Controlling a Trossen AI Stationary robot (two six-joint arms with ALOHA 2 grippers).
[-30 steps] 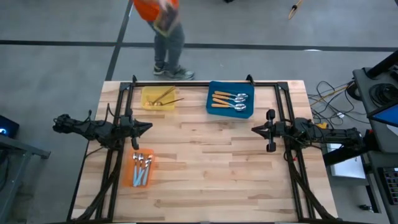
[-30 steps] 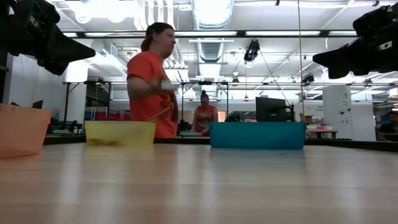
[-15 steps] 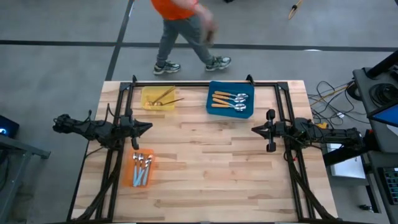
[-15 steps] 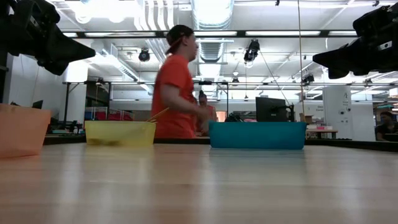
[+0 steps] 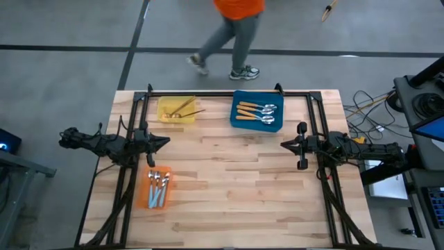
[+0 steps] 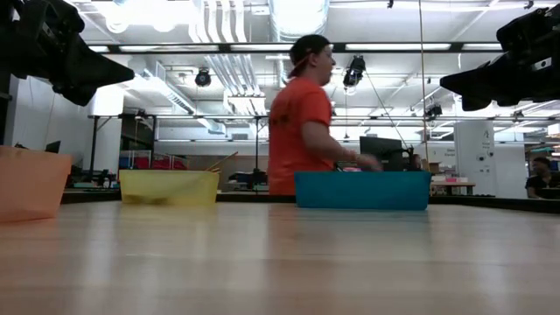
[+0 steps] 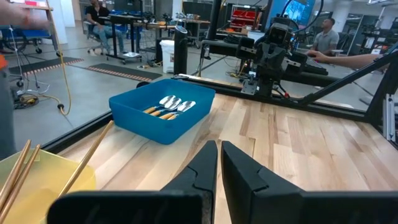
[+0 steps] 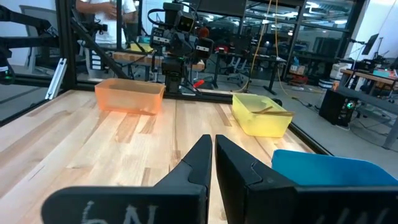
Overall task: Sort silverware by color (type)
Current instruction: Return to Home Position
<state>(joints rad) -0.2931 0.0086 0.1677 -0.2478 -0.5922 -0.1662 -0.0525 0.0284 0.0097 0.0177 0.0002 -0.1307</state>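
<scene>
Gold spoons (image 5: pixel 182 107) lying in the yellow tray (image 5: pixel 166 117), orange-handled spoons (image 5: pixel 254 112) in the blue tray (image 5: pixel 234 115) and blue-handled spoons (image 5: pixel 159 186) in the orange tray (image 5: pixel 148 199); left gripper (image 5: pixel 165 142) and right gripper (image 5: pixel 283 144) above opposite table (image 5: pixel 236 194) sides, fingers pressed nearly together, holding nothing.

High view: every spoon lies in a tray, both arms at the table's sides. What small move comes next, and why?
Probably just leave both arms parked; sorting looks done. The wooden table holds no loose spoon: gold spoons in the yellow plastic tray, orange-handled spoons in the blue plastic tray, blue-handled spoons in the orange plastic tray. Left gripper and right gripper are shut, empty.
</scene>
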